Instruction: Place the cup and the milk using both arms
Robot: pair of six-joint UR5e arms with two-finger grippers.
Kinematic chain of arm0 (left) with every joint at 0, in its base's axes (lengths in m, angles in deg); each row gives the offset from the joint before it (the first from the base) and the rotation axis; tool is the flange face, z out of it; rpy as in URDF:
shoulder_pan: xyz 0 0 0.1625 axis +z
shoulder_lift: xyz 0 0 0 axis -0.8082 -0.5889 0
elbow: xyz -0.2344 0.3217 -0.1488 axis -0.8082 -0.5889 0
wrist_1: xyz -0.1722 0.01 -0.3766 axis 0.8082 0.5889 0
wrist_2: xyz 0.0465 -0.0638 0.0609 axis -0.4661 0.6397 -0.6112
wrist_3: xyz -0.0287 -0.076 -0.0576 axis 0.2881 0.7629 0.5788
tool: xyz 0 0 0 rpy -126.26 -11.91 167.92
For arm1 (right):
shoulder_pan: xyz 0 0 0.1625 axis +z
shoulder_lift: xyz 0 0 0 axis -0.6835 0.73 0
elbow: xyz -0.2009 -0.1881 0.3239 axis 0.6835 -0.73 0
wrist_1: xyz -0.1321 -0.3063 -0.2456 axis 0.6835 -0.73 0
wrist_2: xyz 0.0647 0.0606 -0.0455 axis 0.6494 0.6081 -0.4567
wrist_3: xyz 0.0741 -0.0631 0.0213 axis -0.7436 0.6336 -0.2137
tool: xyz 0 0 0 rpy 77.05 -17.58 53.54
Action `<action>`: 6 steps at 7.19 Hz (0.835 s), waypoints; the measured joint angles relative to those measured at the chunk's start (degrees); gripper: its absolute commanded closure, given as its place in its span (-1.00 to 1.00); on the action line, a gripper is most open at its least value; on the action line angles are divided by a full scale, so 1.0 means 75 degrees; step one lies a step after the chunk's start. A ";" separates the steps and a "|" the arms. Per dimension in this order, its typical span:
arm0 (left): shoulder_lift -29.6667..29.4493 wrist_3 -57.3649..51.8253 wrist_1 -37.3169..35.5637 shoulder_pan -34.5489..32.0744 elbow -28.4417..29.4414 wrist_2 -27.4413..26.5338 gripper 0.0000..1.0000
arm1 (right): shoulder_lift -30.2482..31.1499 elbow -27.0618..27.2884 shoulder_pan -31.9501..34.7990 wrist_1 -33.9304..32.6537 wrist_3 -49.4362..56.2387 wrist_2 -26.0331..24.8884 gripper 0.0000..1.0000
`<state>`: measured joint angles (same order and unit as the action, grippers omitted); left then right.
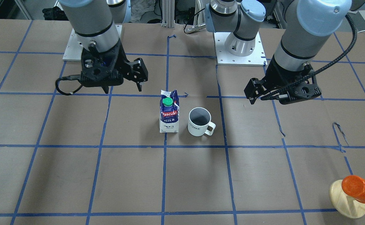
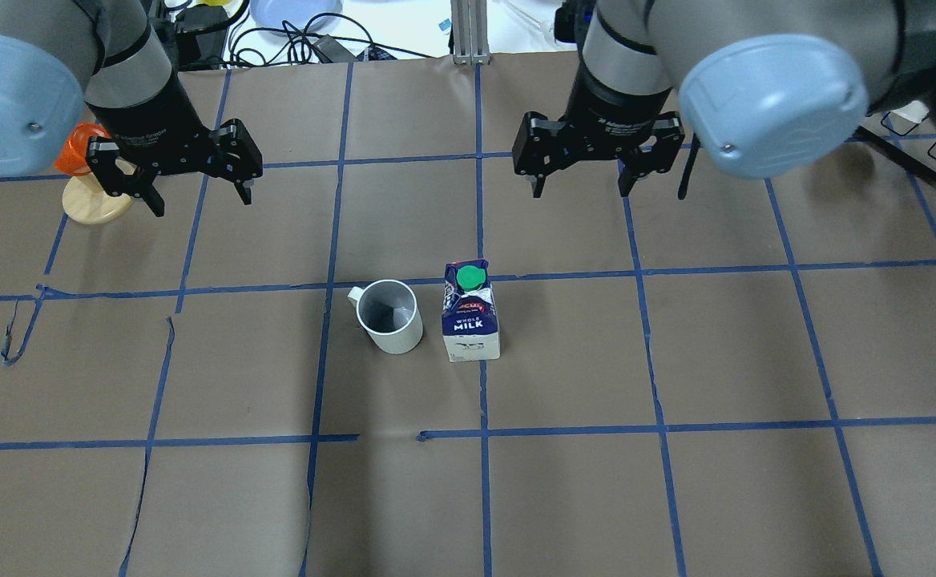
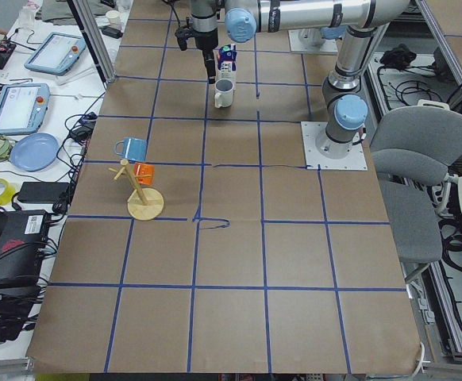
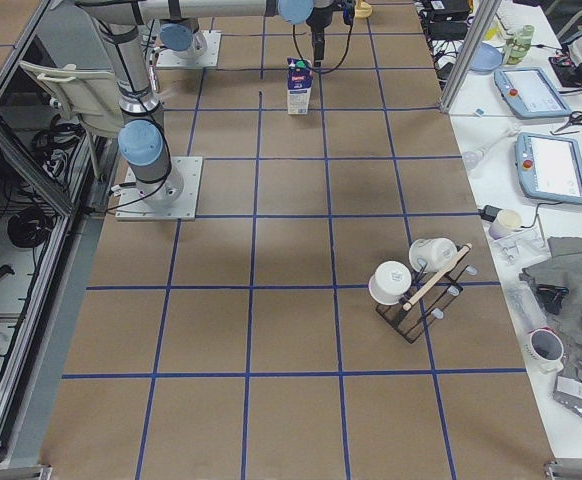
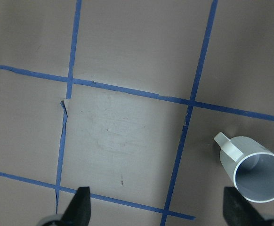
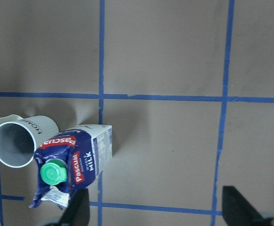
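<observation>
The white cup (image 2: 389, 316) stands upright at the table's middle, its handle toward the robot's left. It also shows in the front view (image 1: 200, 122) and the left wrist view (image 5: 259, 174). The blue and white milk (image 2: 470, 320) stands upright close on the cup's right, a small gap between them; it also shows in the front view (image 1: 169, 112) and the right wrist view (image 6: 73, 165). My left gripper (image 2: 199, 200) is open and empty, raised above the table, left of the cup. My right gripper (image 2: 580, 191) is open and empty, raised, right of the milk.
An orange cup-like thing on a pale wooden stand (image 2: 87, 188) sits at the far left, near my left gripper. A rack with white mugs (image 4: 416, 285) stands far off at the right end. Brown paper with blue tape lines covers the table (image 2: 564, 497).
</observation>
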<state>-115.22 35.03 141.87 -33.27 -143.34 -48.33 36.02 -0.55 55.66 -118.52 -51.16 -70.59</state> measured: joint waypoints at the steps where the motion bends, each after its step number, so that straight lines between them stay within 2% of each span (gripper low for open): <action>1: 0.0041 -0.0007 -0.0001 -0.0002 0.0015 0.0084 -1.00 | 0.0193 -0.0014 -0.0330 0.0201 0.0394 -0.0029 -1.00; 6: 0.0554 -0.0128 0.0103 -0.0017 -0.0109 0.0509 -1.00 | 0.0536 0.0171 -0.0609 0.0317 0.0766 -0.0112 -1.00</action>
<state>-111.07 34.07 142.64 -33.39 -144.16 -44.51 40.04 0.73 51.10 -116.14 -45.42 -71.43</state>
